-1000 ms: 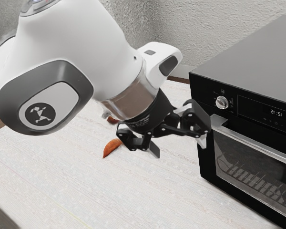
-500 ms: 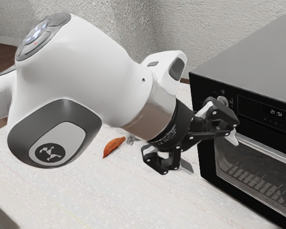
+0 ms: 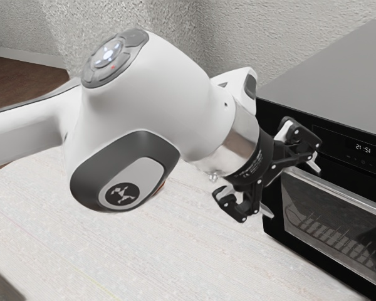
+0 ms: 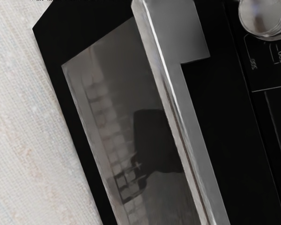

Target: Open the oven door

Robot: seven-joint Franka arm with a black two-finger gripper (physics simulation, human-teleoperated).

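Seemingly shut, the glass-paned black oven door (image 3: 329,216).

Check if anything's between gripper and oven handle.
Nothing visible in the way. The gripper is open, by the handle's knob-side end; the wrist view shows the handle uncovered, running across the front of the oven.

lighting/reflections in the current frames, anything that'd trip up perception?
Exterior view: soft, even light on the tabletop, no hard shadow visible, clock display glowing and legible. Wrist view: bright glare line along the oven handle; dark shape in the door glass, probably the tool or arm reflected; pale highlights on the knob.
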